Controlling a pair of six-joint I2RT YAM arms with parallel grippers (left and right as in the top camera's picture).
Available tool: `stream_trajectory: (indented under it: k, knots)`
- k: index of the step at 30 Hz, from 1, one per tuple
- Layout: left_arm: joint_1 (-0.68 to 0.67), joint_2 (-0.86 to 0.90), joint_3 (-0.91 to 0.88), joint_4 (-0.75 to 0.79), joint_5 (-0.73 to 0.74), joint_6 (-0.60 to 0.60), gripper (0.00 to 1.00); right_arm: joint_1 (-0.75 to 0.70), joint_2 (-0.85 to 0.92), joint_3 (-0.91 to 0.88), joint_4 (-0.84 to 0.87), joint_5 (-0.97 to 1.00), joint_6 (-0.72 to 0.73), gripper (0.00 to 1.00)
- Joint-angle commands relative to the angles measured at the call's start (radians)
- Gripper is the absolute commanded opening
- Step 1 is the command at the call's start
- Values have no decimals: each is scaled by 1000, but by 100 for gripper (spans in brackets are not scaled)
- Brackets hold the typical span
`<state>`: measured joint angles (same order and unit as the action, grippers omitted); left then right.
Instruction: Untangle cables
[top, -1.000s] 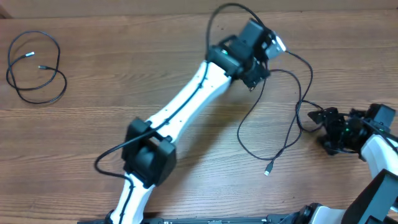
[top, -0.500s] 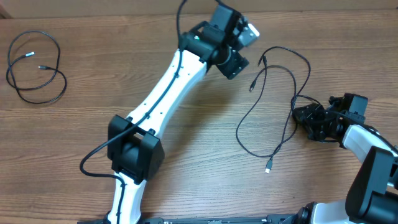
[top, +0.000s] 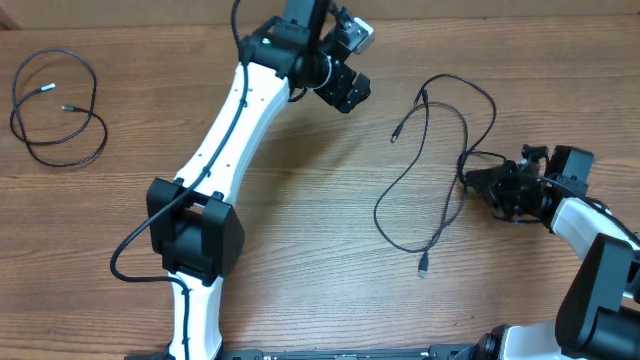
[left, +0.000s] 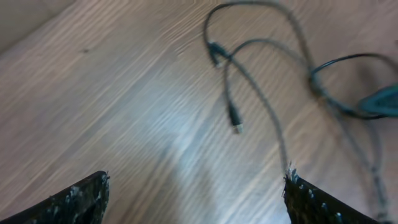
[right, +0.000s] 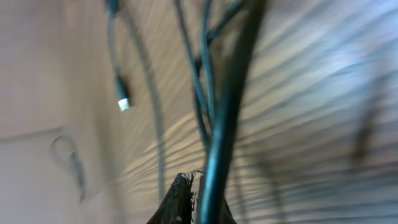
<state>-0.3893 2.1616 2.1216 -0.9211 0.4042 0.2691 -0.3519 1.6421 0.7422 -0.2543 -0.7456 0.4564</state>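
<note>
Cables (top: 440, 232) looped on desk (top: 300, 250); right tool (top: 472, 180) clamped on one strand; left tool (top: 345, 92) spread wide, empty; another cable (top: 60, 164) coiled far left.

Wooden table (top: 330, 250): coiled cable (top: 66, 107) far left, tangled cables (top: 446, 215) right.

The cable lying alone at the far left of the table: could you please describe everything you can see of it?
The lone cable is a thin black flexible cord, lying flat on the wooden table in a loose loop that crosses over itself. Both ends curl inside the loop, each with a small pale-tipped plug. Only the table touches it.
</note>
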Motion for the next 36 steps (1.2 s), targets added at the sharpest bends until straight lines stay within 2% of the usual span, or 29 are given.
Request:
stream_trajectory:
  k: [1, 8, 12, 14, 18, 21, 22, 23, 25, 27, 29, 32, 36]
  knots:
    - [40, -37, 8, -3, 195, -12, 90, 73, -60, 69, -16, -143, -21, 4]
    - [82, -37, 8, -28, 297, -12, 90, 297, -132, 151, -19, -120, -43, 4]
    - [95, -37, 8, -65, 294, -12, 89, 349, -134, 195, -7, -110, -45, 4]
    - [101, -37, 8, -89, 296, -32, 86, 352, -134, 208, -2, -143, -90, 4]
    - [105, -37, 7, -118, 296, -230, 81, 352, -134, 209, 18, -216, -167, 4]
    - [96, -36, 7, -140, 296, -454, 81, 352, -134, 209, 18, -246, -220, 4]
    - [92, -36, 7, -142, 296, -512, 87, 352, -134, 209, 18, -261, -237, 4]
    - [86, -37, 7, -144, 296, -566, 100, 352, -134, 209, 20, -278, -259, 4]
    - [72, -37, 7, -153, 296, -615, 100, 352, -134, 209, 29, -319, -292, 4]
    - [59, -37, 7, -153, 291, -608, 100, 352, -134, 209, 48, -353, -309, 4]
    - [46, -36, 7, -152, 285, -606, 93, 352, -134, 209, 78, -372, -308, 4]
    - [29, -37, 7, -156, 261, -606, 70, 352, -134, 209, 111, -379, -307, 4]
    - [17, -36, 7, -180, 240, -608, 59, 352, -134, 209, 119, -378, -300, 4]
